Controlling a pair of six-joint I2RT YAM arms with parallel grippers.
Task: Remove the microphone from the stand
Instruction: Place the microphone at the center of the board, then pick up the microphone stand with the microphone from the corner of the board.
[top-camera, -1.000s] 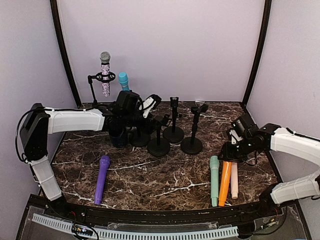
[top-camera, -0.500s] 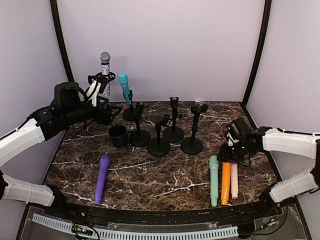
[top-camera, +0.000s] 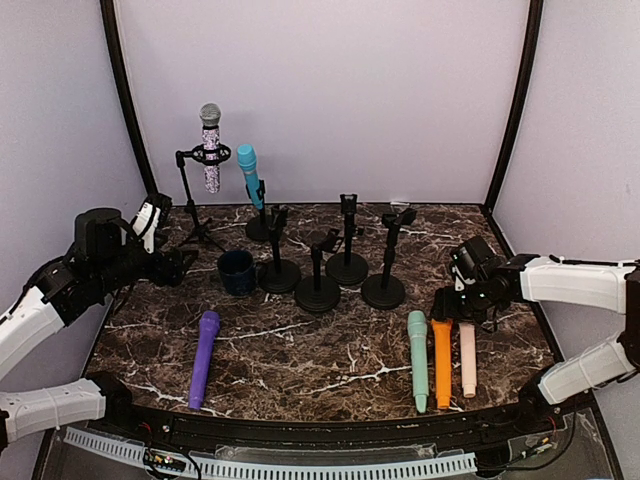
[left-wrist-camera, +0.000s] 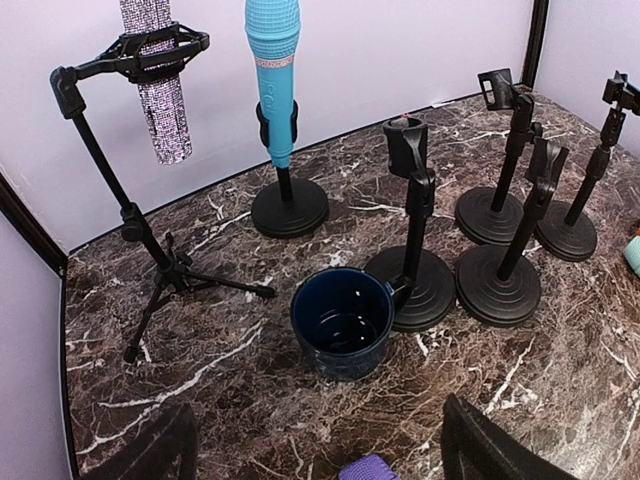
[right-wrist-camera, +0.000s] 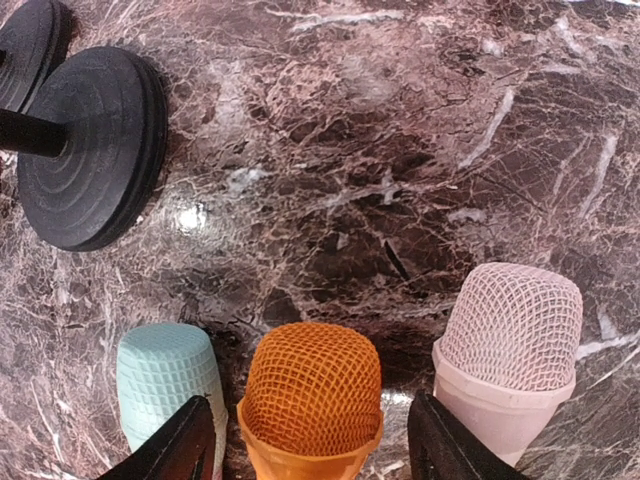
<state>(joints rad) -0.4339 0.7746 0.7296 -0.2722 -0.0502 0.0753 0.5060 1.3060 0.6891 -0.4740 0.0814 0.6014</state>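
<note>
Near edge of table (top-camera: 300, 345): purple microphone (top-camera: 204, 358) lies flat, left of centre. On the right, mint microphone (top-camera: 417, 360), orange microphone (top-camera: 441, 362) and pale pink microphone (top-camera: 467, 358) lie side by side, heads pointing away from the near edge.

Right jaws: over the far ends of those three. The overhead view does not resolve the grip. The right wrist view does: the fingers (right-wrist-camera: 185, 445) stand either side of the orange head with a gap on each side. Released, grasping nothing.

Left jaws: at the table's left side, facing the blue cup (left-wrist-camera: 342, 322). In the left wrist view the two dark fingers (left-wrist-camera: 500, 450) sit in the bottom corners, spread wide: released. That view catches only the tip of the purple microphone; the overhead shows its whole length.

Mid-table: cup upright, just beside the base of the closest of four round-base stands (left-wrist-camera: 498, 285).

Far side: cyan microphone (left-wrist-camera: 273, 70) stands upright, its handle in the clip of a round-base stand (left-wrist-camera: 289, 207). Beside it to the left, glitter microphone (top-camera: 210, 148) hangs in the ring of a tripod stand (left-wrist-camera: 140, 230). Its grey head shows only overhead and is cropped in the wrist view.
</note>
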